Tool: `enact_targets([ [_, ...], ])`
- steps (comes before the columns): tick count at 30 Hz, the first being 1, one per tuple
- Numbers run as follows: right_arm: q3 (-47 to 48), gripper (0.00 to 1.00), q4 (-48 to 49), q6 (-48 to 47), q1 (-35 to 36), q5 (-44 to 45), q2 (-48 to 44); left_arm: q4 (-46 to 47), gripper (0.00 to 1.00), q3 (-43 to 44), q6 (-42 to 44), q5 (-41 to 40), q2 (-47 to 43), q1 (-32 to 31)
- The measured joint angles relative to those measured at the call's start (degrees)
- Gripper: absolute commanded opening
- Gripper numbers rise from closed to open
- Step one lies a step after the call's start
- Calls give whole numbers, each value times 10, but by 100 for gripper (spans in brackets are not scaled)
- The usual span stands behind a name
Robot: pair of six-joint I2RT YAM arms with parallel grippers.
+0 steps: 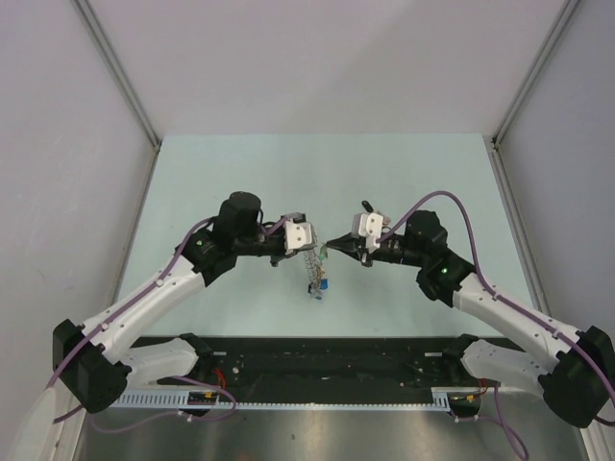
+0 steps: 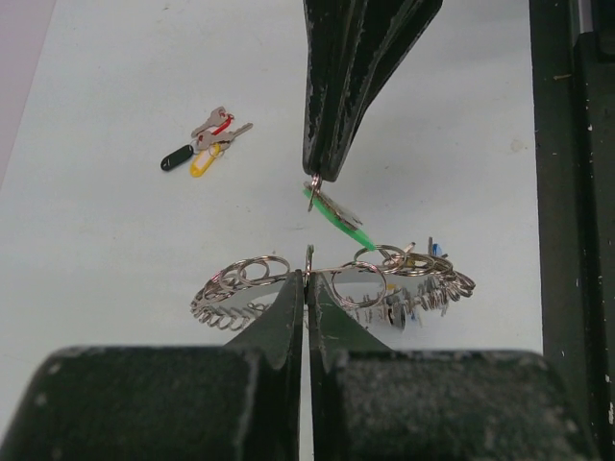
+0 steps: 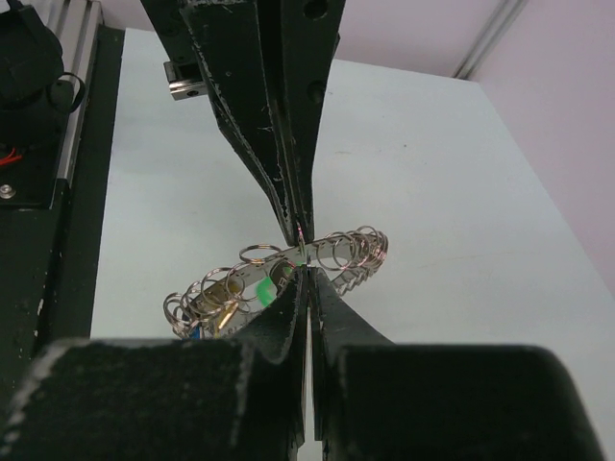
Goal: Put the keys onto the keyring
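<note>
Keyring (image 2: 235,288) hangs above mid-counter between the arms, left end effector (image 2: 307,283) clenched on its rim, probably to steady it, right end effector (image 2: 322,173) grasping the green key (image 2: 341,219) by its small loop just beside, likely for threading; spare keys (image 2: 204,146) lie apart on the counter (image 2: 96,288), far side.

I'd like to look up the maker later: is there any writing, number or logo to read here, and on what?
None: no word, number or logo can be read in any view.
The loose keys on the table have coloured tags, too small to show any writing.
The green key in the right claw and the keyring in the left claw show no marks.
</note>
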Motion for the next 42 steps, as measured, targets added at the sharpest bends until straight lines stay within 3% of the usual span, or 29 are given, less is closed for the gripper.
enact_targets([
  [14,0,0,-33,-54,38,43,15,-1,0,-3,0,-10,-1,-10],
  [42,2,0,-40,-62,53,77,-5,-2,0,-10,0,-10,-7,-14],
])
